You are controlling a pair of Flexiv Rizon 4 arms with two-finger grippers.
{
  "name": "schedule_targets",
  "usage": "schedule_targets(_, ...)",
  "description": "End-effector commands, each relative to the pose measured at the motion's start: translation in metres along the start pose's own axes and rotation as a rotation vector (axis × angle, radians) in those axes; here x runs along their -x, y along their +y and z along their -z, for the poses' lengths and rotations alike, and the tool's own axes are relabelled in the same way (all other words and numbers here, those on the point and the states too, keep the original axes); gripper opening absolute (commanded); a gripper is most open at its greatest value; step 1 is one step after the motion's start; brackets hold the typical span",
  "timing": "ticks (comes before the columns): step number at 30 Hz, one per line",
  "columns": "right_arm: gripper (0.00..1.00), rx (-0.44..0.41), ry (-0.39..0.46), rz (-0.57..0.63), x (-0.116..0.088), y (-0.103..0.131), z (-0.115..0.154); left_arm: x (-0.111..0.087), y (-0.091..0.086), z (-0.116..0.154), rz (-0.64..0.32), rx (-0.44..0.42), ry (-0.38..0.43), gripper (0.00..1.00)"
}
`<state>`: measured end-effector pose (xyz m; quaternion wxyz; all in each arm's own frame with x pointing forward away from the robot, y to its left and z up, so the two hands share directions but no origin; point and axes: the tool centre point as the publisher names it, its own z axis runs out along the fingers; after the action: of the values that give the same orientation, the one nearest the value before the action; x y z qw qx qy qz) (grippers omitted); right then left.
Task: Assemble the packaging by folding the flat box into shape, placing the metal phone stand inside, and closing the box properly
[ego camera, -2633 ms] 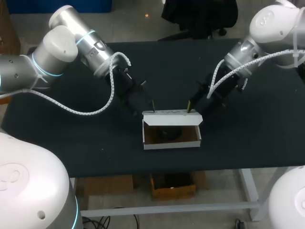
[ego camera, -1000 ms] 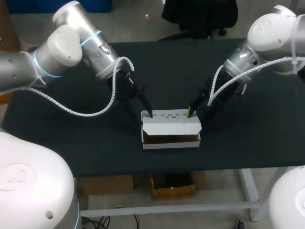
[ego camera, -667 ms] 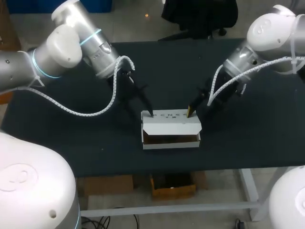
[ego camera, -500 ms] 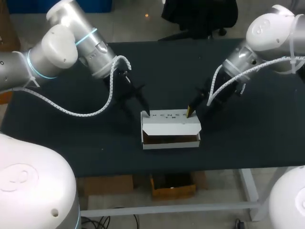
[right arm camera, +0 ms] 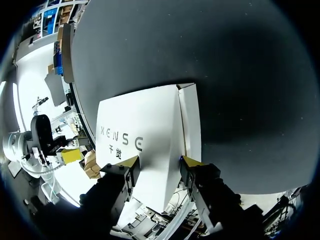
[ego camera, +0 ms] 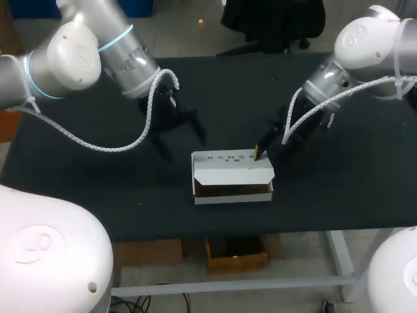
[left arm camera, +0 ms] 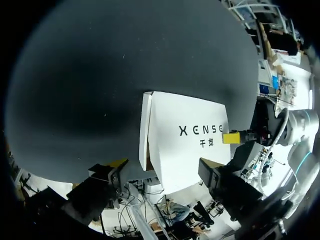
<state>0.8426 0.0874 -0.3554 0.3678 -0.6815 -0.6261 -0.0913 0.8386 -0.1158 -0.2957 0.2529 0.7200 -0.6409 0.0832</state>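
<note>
Black cloth covers the desk (ego camera: pixel 98 176), and on it, near the front edge, sits the white box (ego camera: pixel 232 194). At the left, my left arm (ego camera: pixel 85 52) comes in from the back corner. The left gripper (left arm camera: pixel 165 164) hangs above the desk just behind and left of the box, clear of it. Its fingers stand wide apart and hold nothing. From its wrist view the box lies ahead of the fingers, with the printed lid (left arm camera: pixel 185 145) facing up.

In the middle, the box stands folded into shape. The lid is tipped down over it but not shut: a dark gap shows along the front, above the low front wall. What lies inside cannot be made out.

To the right, the right gripper (ego camera: pixel 256 153) rests at the back edge of the lid, near its right corner. Its fingers are parted, with both yellow tips down at the lid's surface rather than clamped on it. My right arm (ego camera: pixel 365 39) reaches in from the back right corner.
</note>
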Motion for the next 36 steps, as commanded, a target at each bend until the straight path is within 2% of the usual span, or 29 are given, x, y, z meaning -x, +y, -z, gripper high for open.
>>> schedule_targets(1,0.51,-0.004,-0.002,0.001,-0.001,0.001,0.0,-0.007,0.013,0.016,-0.069,-0.138,-0.038,1.0)
schedule_targets(5,0.52,-0.005,-0.003,0.0,-0.001,0.002,0.0,-0.015,0.019,0.022,-0.193,-0.179,-0.068,1.0)
schedule_targets(14,0.52,-0.004,-0.002,-0.007,0.0,0.003,-0.001,-0.025,0.033,0.025,-0.385,-0.251,-0.129,1.0)
schedule_targets(19,0.52,-0.005,-0.003,-0.009,0.0,0.004,-0.001,-0.028,0.042,0.024,-0.523,-0.289,-0.171,1.0)
schedule_targets(27,0.56,-0.003,0.001,-0.014,0.001,0.004,-0.001,-0.032,0.056,0.018,-0.677,-0.336,-0.246,1.0)
schedule_targets(36,0.55,-0.003,0.002,-0.015,0.001,0.005,-0.001,-0.034,0.065,0.013,-0.791,-0.363,-0.306,1.0)
